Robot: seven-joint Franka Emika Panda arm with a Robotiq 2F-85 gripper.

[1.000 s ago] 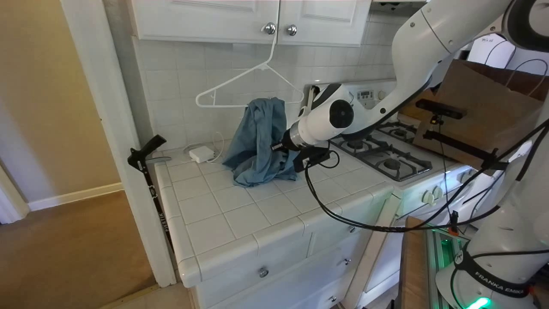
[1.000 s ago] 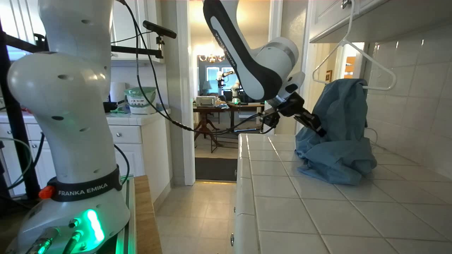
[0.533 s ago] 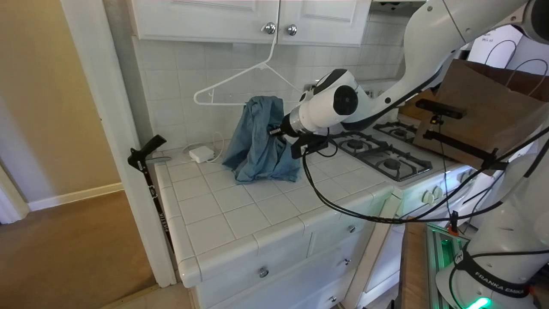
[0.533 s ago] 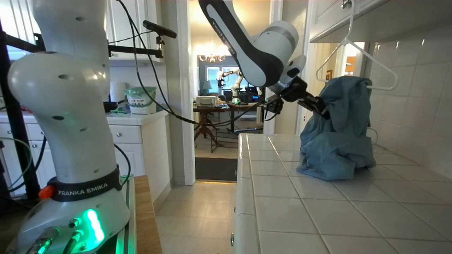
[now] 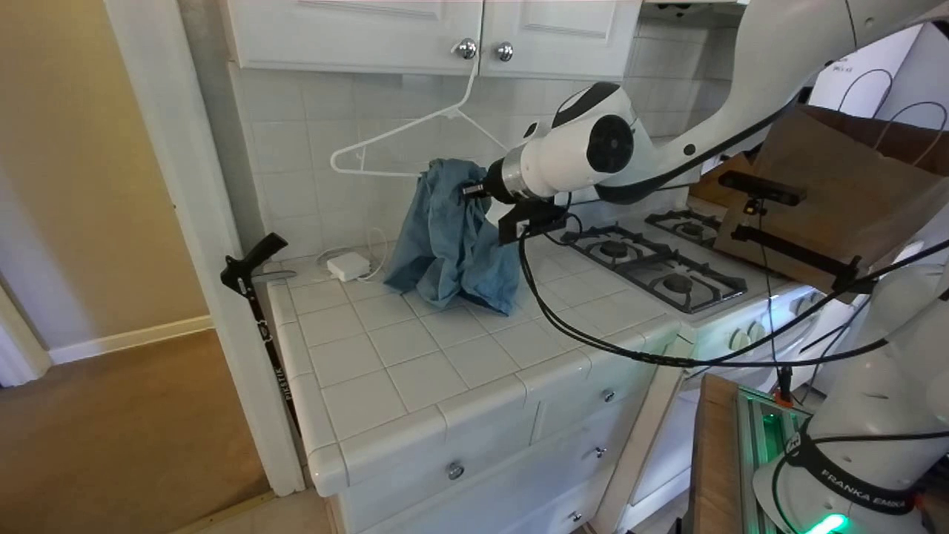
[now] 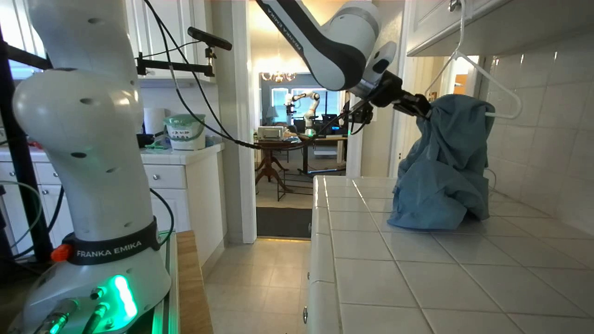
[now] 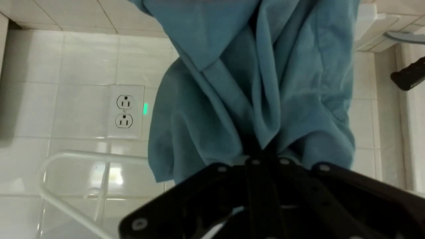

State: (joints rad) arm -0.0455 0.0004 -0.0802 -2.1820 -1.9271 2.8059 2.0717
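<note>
While the tool (image 6: 427, 112) pinches blue cloth (image 6: 441, 169), white tub (image 6: 184, 133), contents hidden

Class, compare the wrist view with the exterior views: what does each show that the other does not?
Only the wrist view clearly shows the wall outlet. Only the exterior views show the robot's base and the cabinet knob from which the white hanger hangs. All share the hanger, the blue cloth, the tiled wall and the gripper, shut on the cloth.
</note>
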